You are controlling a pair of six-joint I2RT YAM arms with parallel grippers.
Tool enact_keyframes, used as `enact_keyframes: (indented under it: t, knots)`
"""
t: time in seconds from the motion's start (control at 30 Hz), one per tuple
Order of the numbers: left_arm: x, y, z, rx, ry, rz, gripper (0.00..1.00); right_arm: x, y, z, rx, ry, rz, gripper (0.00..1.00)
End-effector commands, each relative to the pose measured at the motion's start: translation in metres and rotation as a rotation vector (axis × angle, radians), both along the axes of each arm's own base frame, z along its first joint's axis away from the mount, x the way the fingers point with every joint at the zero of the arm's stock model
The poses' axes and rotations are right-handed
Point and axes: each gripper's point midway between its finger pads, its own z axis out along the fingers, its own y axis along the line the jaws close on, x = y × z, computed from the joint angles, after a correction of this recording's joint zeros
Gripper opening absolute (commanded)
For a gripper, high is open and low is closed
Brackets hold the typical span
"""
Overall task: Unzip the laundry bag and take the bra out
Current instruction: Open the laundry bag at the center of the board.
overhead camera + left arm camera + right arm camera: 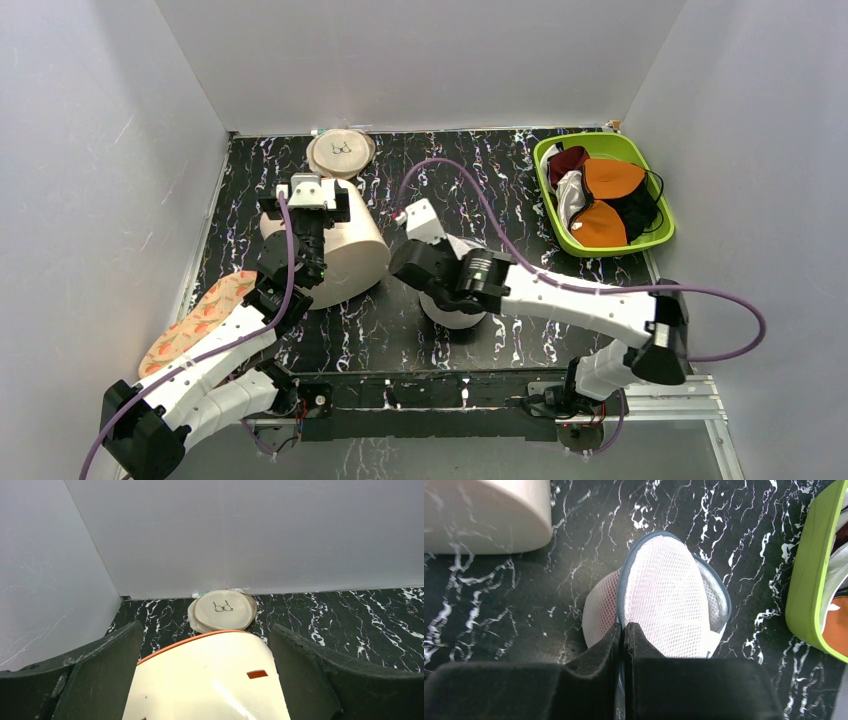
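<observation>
The laundry bag (664, 597) is a small white mesh dome with a grey zip band around its rim, lying on the black marbled table. My right gripper (624, 626) is shut on the zip band at the bag's near edge. From above, the right gripper (443, 290) covers most of the bag (455, 318). A faint pink tint shows through the mesh, but the bra itself is hidden. My left gripper (205, 647) is open, its fingers (100, 670) above the cream cylinder (210, 680) without closing on it.
The big cream cylinder (352, 252) lies on its side left of centre. A flat beige disc with a bra drawing (341, 152) leans at the back wall. A green basket (655, 232) with orange cups and dark garments sits at back right. A patterned flat piece (195, 325) lies at the left edge.
</observation>
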Motion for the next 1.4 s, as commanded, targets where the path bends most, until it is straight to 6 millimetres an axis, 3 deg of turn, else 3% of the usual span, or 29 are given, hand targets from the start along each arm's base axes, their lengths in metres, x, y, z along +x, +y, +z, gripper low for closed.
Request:
enact_keyframes:
  t: [0.0, 0.3, 0.47, 0.7, 0.93, 0.97, 1.1, 1.17, 1.23, 1.37]
  knots:
    - [0.001, -0.003, 0.020, -0.049, -0.040, -0.027, 0.97, 0.004, -0.007, 0.037, 0.213, -0.086, -0.096, 0.00]
    - [0.004, -0.013, 0.015, -0.044, -0.014, -0.066, 0.97, 0.014, -0.060, 0.075, 0.489, -0.179, -0.285, 0.04]
    - [0.008, -0.031, 0.011, -0.022, 0.011, -0.150, 0.97, 0.011, -0.089, 0.090, 0.628, -0.223, -0.350, 0.06]
    - [0.011, -0.043, 0.006, -0.016, 0.038, -0.199, 0.96, 0.005, -0.146, 0.077, 0.666, -0.297, -0.553, 0.08]
    - [0.010, -0.043, 0.006, -0.021, 0.038, -0.199, 0.96, -0.019, -0.222, 0.036, 0.791, -0.340, -0.880, 0.19]
    - [0.010, -0.042, 0.006, -0.022, 0.039, -0.198, 0.96, -0.022, -0.230, 0.032, 0.812, -0.342, -0.915, 0.22]
    - [0.011, -0.044, 0.004, -0.024, 0.046, -0.203, 0.96, -0.025, -0.238, 0.036, 0.874, -0.348, -0.921, 0.50]
    - [0.012, -0.045, 0.003, -0.022, 0.048, -0.204, 0.96, -0.023, -0.239, 0.045, 0.859, -0.368, -0.895, 0.57]
    - [0.012, -0.045, 0.001, -0.020, 0.054, -0.206, 0.96, -0.022, -0.240, 0.054, 0.819, -0.390, -0.870, 0.73]
    - [0.013, -0.047, 0.001, -0.020, 0.057, -0.211, 0.96, -0.016, -0.231, 0.077, 0.729, -0.417, -0.766, 0.85]
